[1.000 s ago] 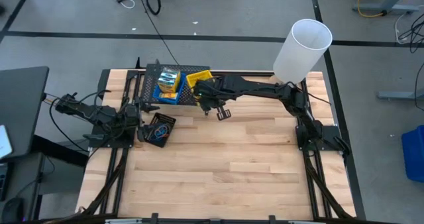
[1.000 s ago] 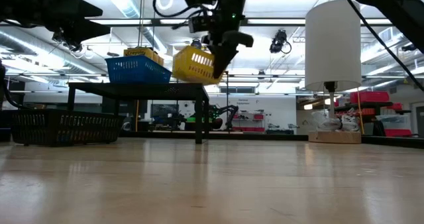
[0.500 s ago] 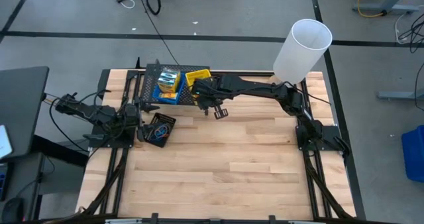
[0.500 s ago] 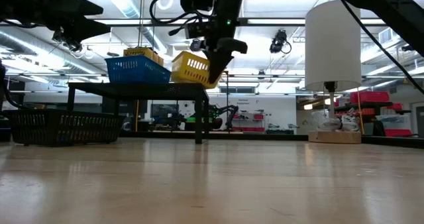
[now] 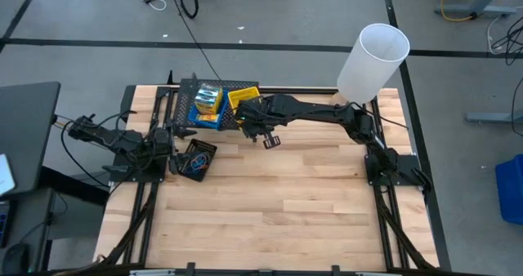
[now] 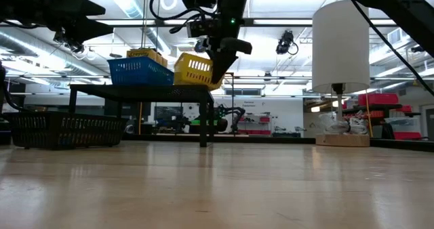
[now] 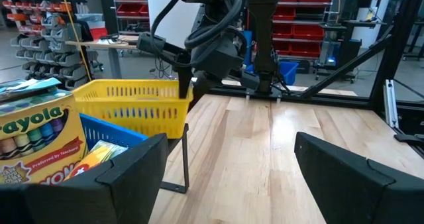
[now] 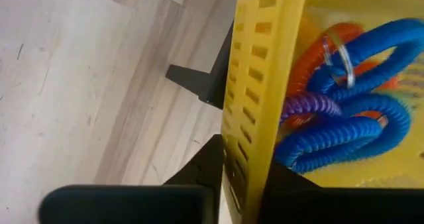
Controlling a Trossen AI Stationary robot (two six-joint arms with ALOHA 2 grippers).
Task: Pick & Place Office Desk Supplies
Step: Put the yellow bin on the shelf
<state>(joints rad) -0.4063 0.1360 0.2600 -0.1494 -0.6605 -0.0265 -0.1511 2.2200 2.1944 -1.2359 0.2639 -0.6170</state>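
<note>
A yellow bin (image 6: 195, 70) with blue, orange and purple loops (image 8: 344, 118) inside sits at the top of the black wire-mesh rack (image 5: 184, 104), at the table's far side. My right gripper (image 6: 218, 70) is shut on it. Beside it on the rack stands a blue bin (image 6: 139, 70) that holds yellow-and-green crayon boxes (image 7: 36, 141). A black bin (image 5: 196, 158) with loops rests by its bottom on the table, in front of the rack. My left gripper (image 7: 228, 171) waits open at the table's left, level, facing right across the table. My right gripper has the yellow bin by the upper rim of its slotted side wall (image 8: 255, 151), on the side toward my right arm. One finger is inside the bin and one outside. The fingers slant down from above. The bin's bottom is at the rack's top, slightly tilted.
A tall white cylinder (image 5: 372, 60) stands at the table's far right corner, beside my right arm. The wooden table (image 5: 286, 202) stretches bare in front of the rack toward the near edge.
My right gripper has crept toward the table's left edge with the yellow bin, bringing it closer to the blue bin on the rack.
</note>
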